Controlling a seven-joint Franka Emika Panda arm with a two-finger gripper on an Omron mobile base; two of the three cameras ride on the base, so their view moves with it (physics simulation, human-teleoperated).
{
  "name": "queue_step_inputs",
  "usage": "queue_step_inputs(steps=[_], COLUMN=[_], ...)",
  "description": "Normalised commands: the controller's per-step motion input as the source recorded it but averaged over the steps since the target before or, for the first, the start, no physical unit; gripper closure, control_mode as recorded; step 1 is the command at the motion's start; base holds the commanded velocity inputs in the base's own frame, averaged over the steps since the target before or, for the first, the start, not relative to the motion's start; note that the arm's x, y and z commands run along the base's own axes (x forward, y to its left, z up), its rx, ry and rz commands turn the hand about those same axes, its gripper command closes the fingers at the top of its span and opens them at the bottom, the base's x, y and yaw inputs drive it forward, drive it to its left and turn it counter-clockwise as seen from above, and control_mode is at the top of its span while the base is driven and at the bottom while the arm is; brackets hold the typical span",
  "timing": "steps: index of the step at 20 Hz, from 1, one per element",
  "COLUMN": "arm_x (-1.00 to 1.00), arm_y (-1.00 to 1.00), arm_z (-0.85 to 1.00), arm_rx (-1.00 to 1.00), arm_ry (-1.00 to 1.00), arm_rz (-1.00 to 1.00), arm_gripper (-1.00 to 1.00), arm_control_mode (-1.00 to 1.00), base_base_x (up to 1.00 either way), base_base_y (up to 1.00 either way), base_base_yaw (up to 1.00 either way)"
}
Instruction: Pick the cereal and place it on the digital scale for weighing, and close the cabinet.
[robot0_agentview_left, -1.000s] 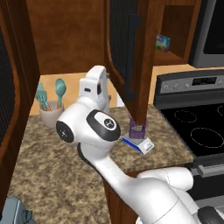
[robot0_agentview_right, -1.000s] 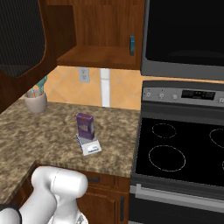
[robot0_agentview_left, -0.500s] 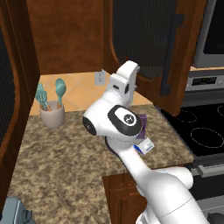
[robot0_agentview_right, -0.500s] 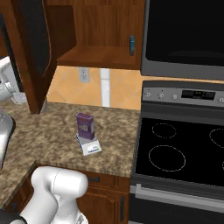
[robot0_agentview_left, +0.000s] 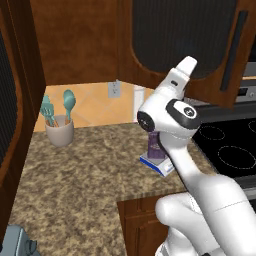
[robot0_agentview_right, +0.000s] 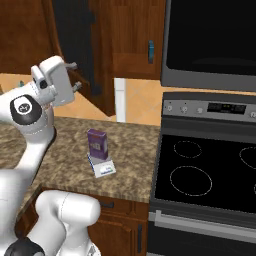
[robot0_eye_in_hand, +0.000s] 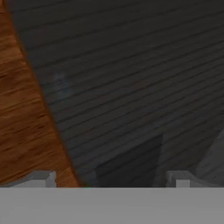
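Claw: up high, the gripper shows two short fingers spread apart with nothing between them, the tips right against the cabinet door.
Close-up: the hand view has the fingertips barely poking up at the bottom, parted, facing dark mesh with a wood strip on the left; actual contact is hard to make out.
Cabinet: the cabinet door stands partly swung, its black handle near the right edge; the door top is cut off.
Cereal: the cereal stands upright on the digital scale; in the left base view the arm hides part of the box.
Room: bare granite counter spreads left of the scale; a utensil cup sits well apart by the wall.
Right side: the stove adjoins the counter edge.
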Motion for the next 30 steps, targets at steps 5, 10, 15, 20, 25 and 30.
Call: queue_step_inputs(steps=[5,10,15,20,25,30], arm_x=[0.97,1.00,0.89,0.73,0.93,1.00], arm_y=[-0.84,-0.60,-0.26,-0.01,0.03,0.00], arm_z=[0.02,-0.01,0.00,0.00,-0.03,-0.08], arm_rx=[0.14,0.09,0.03,0.00,0.00,0.00], arm_ry=[0.00,0.00,0.00,0.08,0.07,0.10], arm_rz=[0.26,0.35,0.24,0.06,0.00,0.00], arm_gripper=[-1.00,-1.00,-1.00,-1.00,-1.00,-1.00], arm_control_mode=[-1.00,-1.00,-1.00,-1.00,-1.00,-1.00], base_base_x=[0.00,0.00,0.00,0.00,0.00,0.00], base_base_y=[0.00,0.00,0.00,0.00,0.00,0.00], base_base_yaw=[0.00,0.00,0.00,0.00,0.00,0.00])
